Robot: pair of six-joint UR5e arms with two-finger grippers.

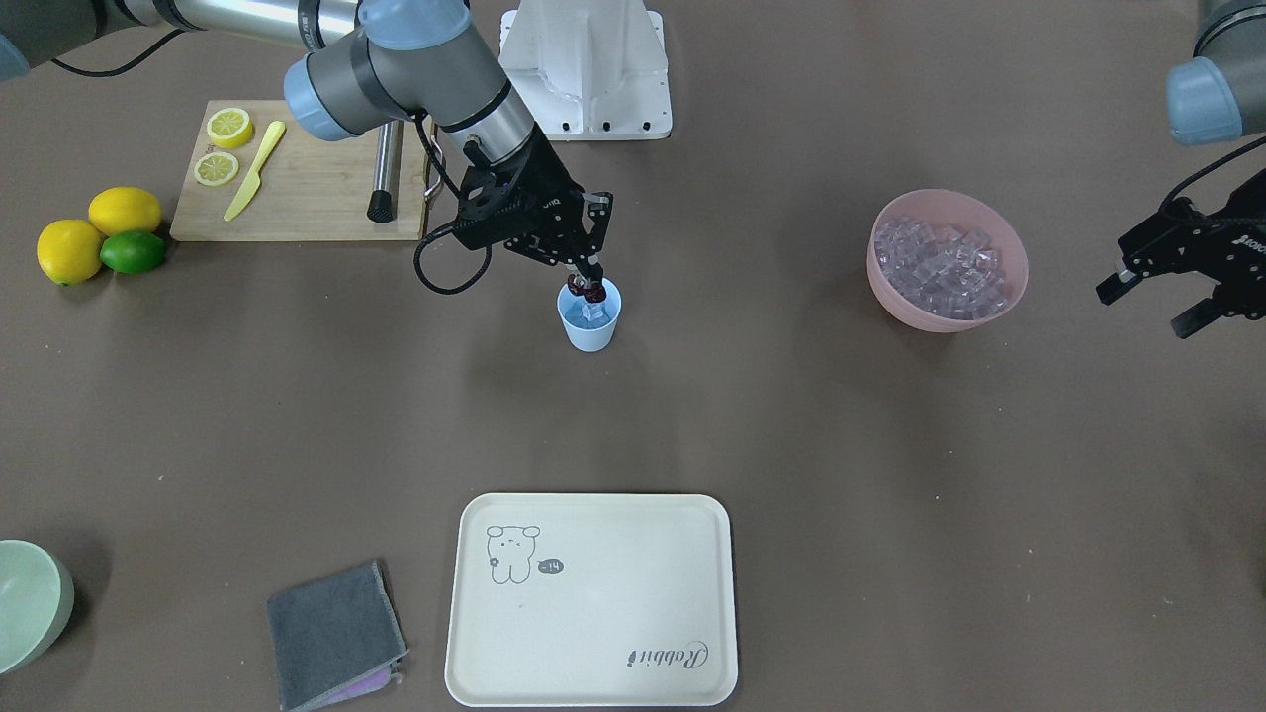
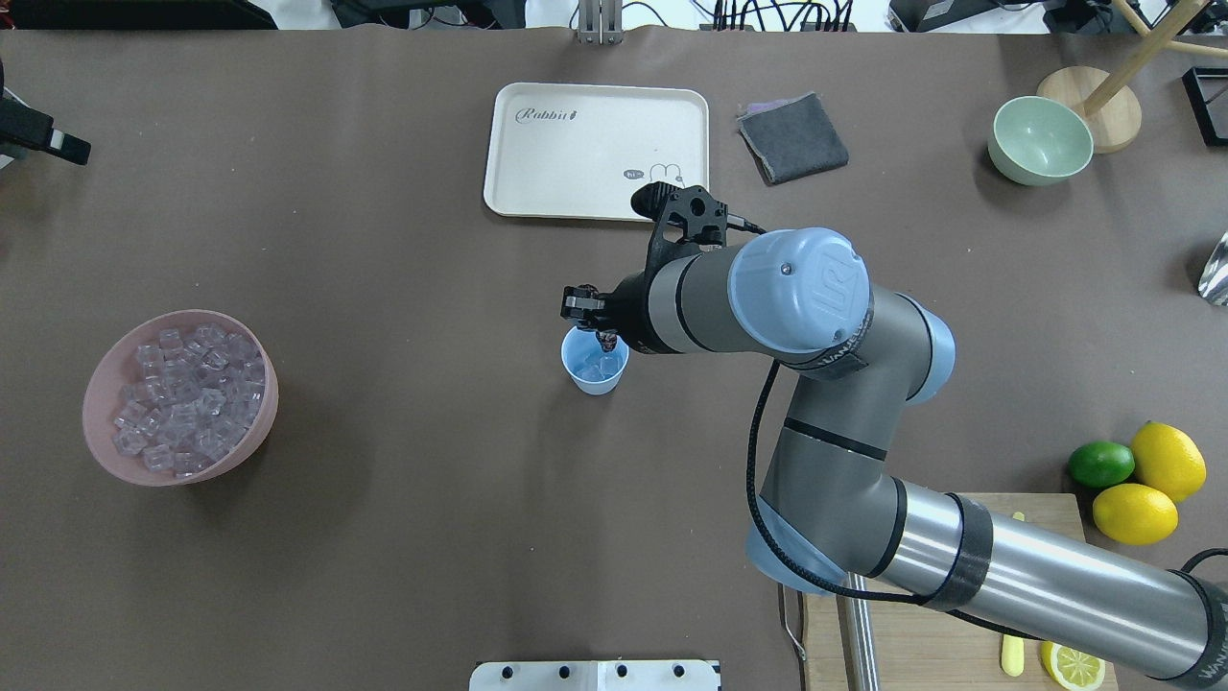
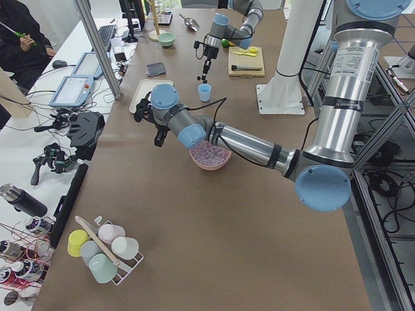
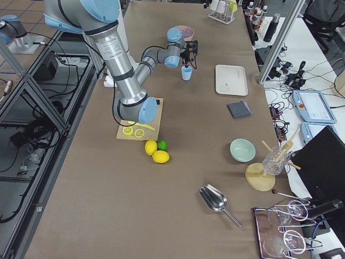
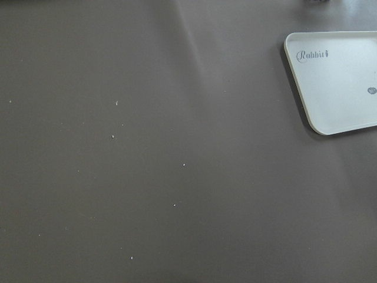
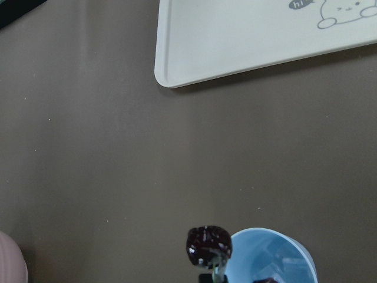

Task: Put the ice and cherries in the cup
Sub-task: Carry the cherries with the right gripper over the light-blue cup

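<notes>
The light blue cup [image 1: 589, 324] stands mid-table with a few ice cubes [image 1: 593, 313] inside. My right gripper [image 1: 589, 284] is shut on the dark cherries [image 1: 592, 293] and holds them just above the cup's far rim. In the right wrist view the cherries [image 6: 208, 244] hang at the edge of the cup [image 6: 277, 259]. From overhead the gripper [image 2: 597, 331] is over the cup [image 2: 595, 369]. The pink bowl [image 1: 890, 287] holds several ice cubes [image 1: 945, 267]. My left gripper [image 1: 1152, 305] is open and empty, beside the pink bowl on its outer side.
A cream tray [image 1: 593, 598], a grey cloth [image 1: 334, 633] and a pale green bowl [image 1: 30, 603] lie on the operators' side. A cutting board [image 1: 307, 188] with lemon slices and a yellow knife, two lemons and a lime [image 1: 132, 251] are near my right arm.
</notes>
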